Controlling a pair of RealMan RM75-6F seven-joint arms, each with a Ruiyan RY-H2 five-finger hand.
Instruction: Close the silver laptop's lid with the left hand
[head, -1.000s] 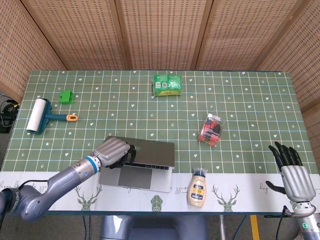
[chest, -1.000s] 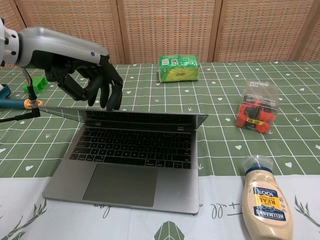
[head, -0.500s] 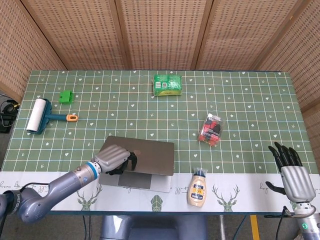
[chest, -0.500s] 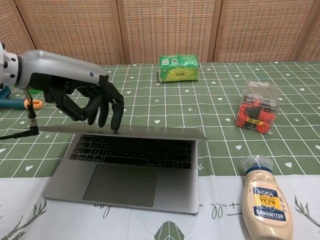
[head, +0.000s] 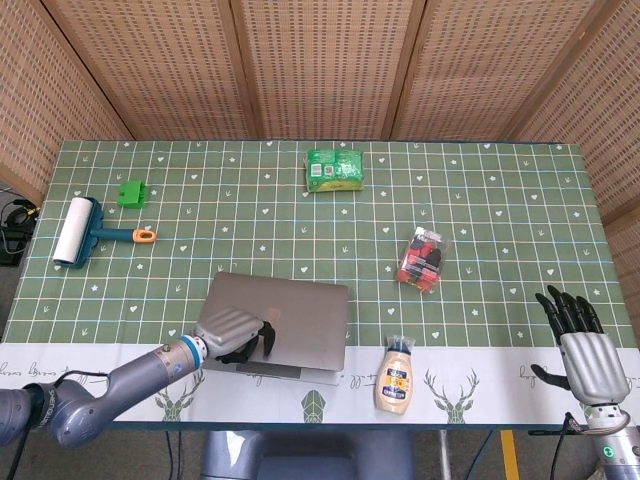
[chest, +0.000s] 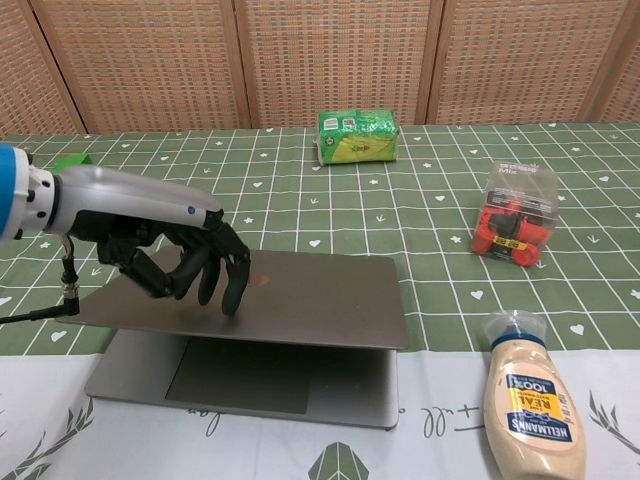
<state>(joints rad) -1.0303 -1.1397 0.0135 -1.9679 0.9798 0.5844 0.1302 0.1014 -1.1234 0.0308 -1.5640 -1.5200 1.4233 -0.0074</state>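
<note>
The left hand presses curled fingers on the lid of the one silver laptop, near the worktop's front edge, lid nearly shut. Pushing hard could slam it or skid the base. The right hand rests open, fingers apart. One mayonnaise bottle stands nearby.

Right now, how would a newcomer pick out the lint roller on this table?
Start at the green patterned table and go to its far left edge. The lint roller lies there, just below a small green block: a white cylinder on a teal handle with an orange tip.
</note>
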